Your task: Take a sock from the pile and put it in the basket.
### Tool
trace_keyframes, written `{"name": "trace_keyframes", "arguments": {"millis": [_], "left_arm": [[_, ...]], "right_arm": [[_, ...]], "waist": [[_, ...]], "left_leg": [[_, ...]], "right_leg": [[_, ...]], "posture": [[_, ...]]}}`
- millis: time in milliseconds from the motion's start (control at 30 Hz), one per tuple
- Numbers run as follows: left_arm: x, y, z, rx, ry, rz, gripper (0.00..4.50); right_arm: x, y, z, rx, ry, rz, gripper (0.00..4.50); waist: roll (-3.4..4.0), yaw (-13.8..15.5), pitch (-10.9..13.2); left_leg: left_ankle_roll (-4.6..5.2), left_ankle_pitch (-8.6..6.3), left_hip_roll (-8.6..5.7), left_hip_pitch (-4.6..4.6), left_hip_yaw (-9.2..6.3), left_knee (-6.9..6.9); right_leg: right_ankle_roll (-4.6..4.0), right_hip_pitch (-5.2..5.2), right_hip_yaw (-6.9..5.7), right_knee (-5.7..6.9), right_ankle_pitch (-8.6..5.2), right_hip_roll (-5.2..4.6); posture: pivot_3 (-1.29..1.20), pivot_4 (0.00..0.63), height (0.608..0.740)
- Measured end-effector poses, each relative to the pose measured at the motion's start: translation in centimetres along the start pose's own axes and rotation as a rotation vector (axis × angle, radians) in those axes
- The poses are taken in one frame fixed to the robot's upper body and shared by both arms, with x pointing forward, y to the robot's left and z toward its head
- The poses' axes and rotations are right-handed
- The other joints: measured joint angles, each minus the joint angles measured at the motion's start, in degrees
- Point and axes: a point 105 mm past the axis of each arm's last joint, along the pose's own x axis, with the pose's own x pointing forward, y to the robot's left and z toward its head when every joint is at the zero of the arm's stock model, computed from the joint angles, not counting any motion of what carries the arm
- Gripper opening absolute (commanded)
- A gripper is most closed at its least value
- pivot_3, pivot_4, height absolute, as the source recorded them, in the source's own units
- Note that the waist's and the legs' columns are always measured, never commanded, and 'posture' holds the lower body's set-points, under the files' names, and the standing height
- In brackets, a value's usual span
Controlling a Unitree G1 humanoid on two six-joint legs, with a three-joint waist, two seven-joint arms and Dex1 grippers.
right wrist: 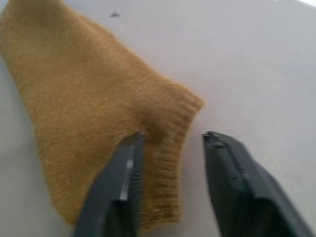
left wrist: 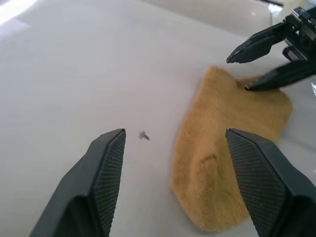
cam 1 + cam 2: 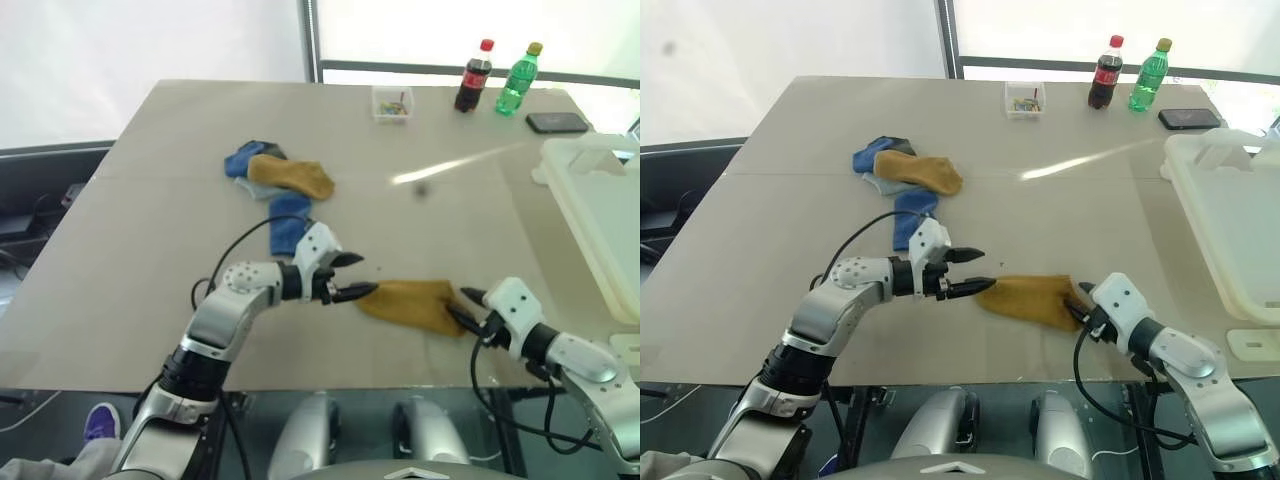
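One flat ribbed mustard knit sock (image 3: 412,303), smooth grey table (image 3: 150,200)

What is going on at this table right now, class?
A two-armed robot is sorting socks. One mustard sock lies flat on the table near its front edge, apart from the pile. The left claw and right claw sit open at either end of it, neither gripping. The white basket waits on the right, with no sock visible in it.

On the surface (image 3: 140,250) lie one mustard sock (image 3: 410,303) apart, one pile (image 3: 275,185) of socks, two bottles (image 3: 495,78), one small clear box (image 3: 392,103), one phone (image 3: 557,122) and one basket (image 3: 600,215).
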Motion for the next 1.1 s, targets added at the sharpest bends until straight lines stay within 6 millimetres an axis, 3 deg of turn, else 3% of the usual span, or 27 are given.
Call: {"name": "trace_keyframes", "arguments": {"millis": [133, 167, 267, 400, 567, 733, 1100], "left_arm": [[-0.6, 3.3, 2.5, 0.095, -0.010, 0.172, 3.17], [-0.7, 3.9, 2.6, 0.112, -0.002, 0.197, 3.17], [-0.6, 7.9, 2.5, 0.262, 0.114, 0.365, 3.17], [1.5, 11.7, 2.7, 0.391, 0.234, 0.503, 3.17], [4.6, 12.5, 3.2, 0.371, 0.286, 0.570, 3.17], [6.0, 12.9, 3.2, 0.332, 0.350, 0.693, 3.17], [4.6, 14.4, 2.7, 0.212, 0.363, 0.866, 3.17]], "right_arm": [[-0.7, -0.8, 4.0, -0.012, -0.148, -0.015, 3.14], [-0.8, -0.9, 4.3, -0.017, -0.158, -0.014, 3.14], [-0.8, -1.2, 5.5, -0.046, -0.194, -0.013, 3.14], [-0.4, -1.5, 7.1, -0.075, -0.233, -0.015, 3.14], [-0.3, -1.5, 7.0, -0.071, -0.224, -0.017, 3.14], [-0.3, -1.3, 7.3, -0.073, -0.225, -0.030, 3.14], [-0.5, -1.2, 7.7, -0.080, -0.222, -0.025, 3.14]], "waist": [[-0.01, 0.1, 0.0], [-0.01, 0.1, 0.0], [-0.03, 0.3, 0.0], [-0.12, 0.6, 0.1], [-0.16, 0.6, 0.1], [-0.18, 0.0, 0.1], [-0.18, 0.0, 0.1]], "left_leg": [[0.00, 0.00, -0.03, 0.01, -0.02, 0.01], [0.00, 0.00, -0.04, 0.00, -0.02, 0.00], [0.00, 0.00, -0.11, 0.01, -0.01, 0.01], [0.01, 0.00, -0.17, -0.05, -0.04, 0.01], [0.06, -0.03, -0.24, -0.35, -0.07, 0.02], [0.12, -0.06, -0.25, -0.36, -0.10, 0.02], [0.11, -0.06, -0.26, -0.34, -0.11, 0.03]], "right_leg": [[0.07, 0.03, -0.04, 0.00, 0.04, 0.02], [0.07, 0.03, -0.04, 0.00, 0.04, 0.02], [0.09, 0.04, -0.04, 0.00, 0.05, 0.05], [0.12, 0.05, -0.08, -0.02, 0.06, 0.04], [0.21, -0.16, -0.11, -0.02, 0.02, 0.01], [0.28, -0.16, -0.14, -0.01, -0.01, -0.02], [0.28, -0.15, -0.15, 0.02, 0.00, -0.05]], "posture": [[0.00, 0.150, 0.729], [0.00, 0.150, 0.729], [0.00, 0.150, 0.729], [0.00, 0.150, 0.729], [0.00, 0.150, 0.729], [0.00, 0.150, 0.729], [0.00, 0.150, 0.729]]}}
